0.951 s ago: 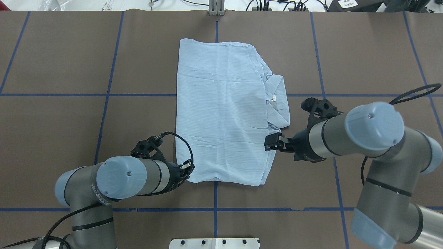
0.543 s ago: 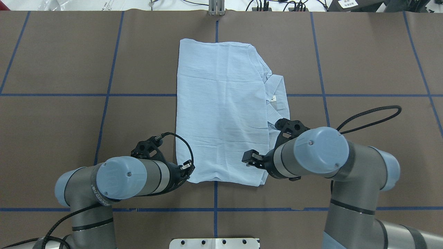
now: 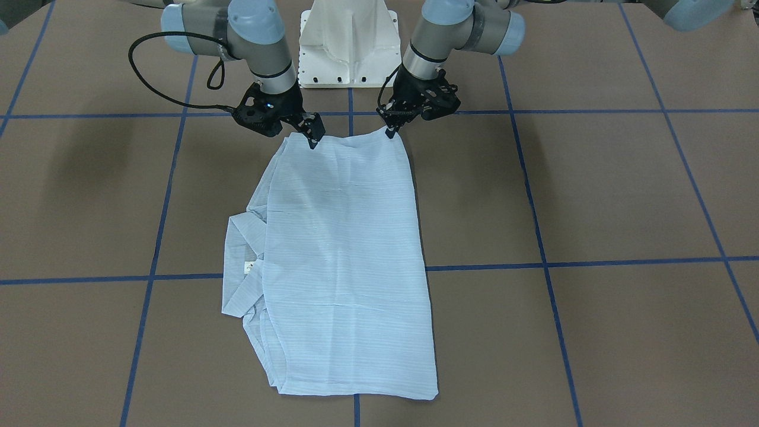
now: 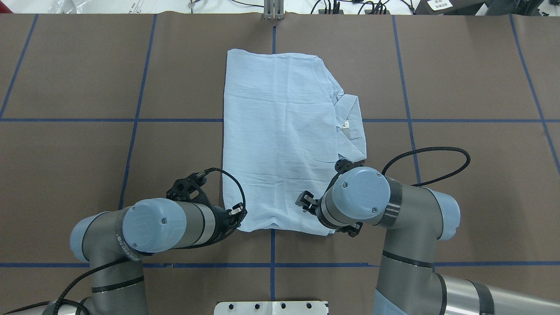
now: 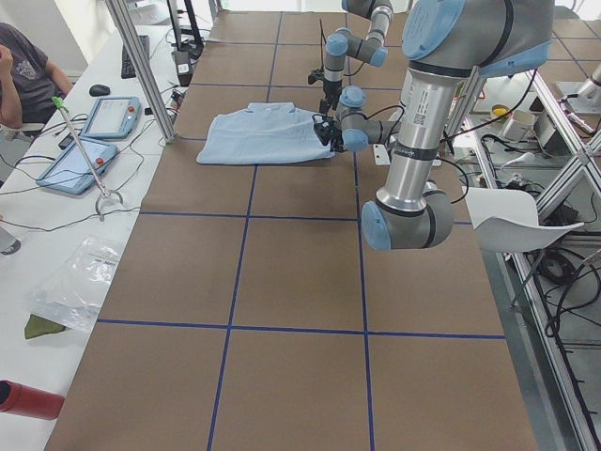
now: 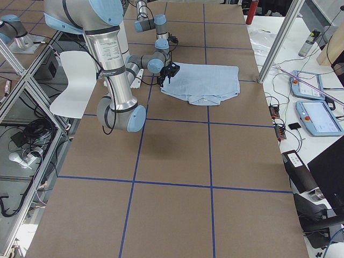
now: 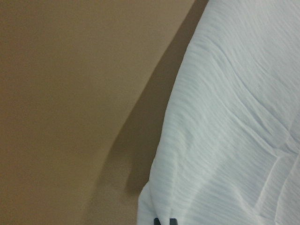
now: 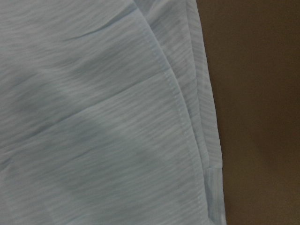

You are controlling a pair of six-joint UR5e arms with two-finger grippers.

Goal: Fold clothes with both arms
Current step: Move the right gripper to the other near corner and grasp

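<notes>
The pale blue striped shirt (image 4: 280,140) lies folded into a long rectangle on the brown table, its collar (image 4: 351,127) sticking out on my right side. My left gripper (image 4: 239,215) sits at the shirt's near left corner, shut on the cloth edge; its tips (image 7: 164,221) meet on the fabric (image 7: 234,140). My right gripper (image 4: 305,202) hovers open over the near right part of the shirt, just inside its edge. In the front view the left gripper (image 3: 391,131) and right gripper (image 3: 314,139) flank the shirt's (image 3: 344,255) near hem. The right wrist view shows cloth (image 8: 93,117), a seam and the brown table.
The white pedestal base (image 3: 347,47) stands just behind the grippers. Blue tape lines (image 4: 135,120) grid the table. A side bench with tablets (image 5: 113,117) and a seated person (image 5: 23,66) runs along the far edge; cables (image 4: 337,6) lie there too.
My right arm has swung in from beside the collar to over the shirt's near right part. The left arm and the shirt have stayed still.
</notes>
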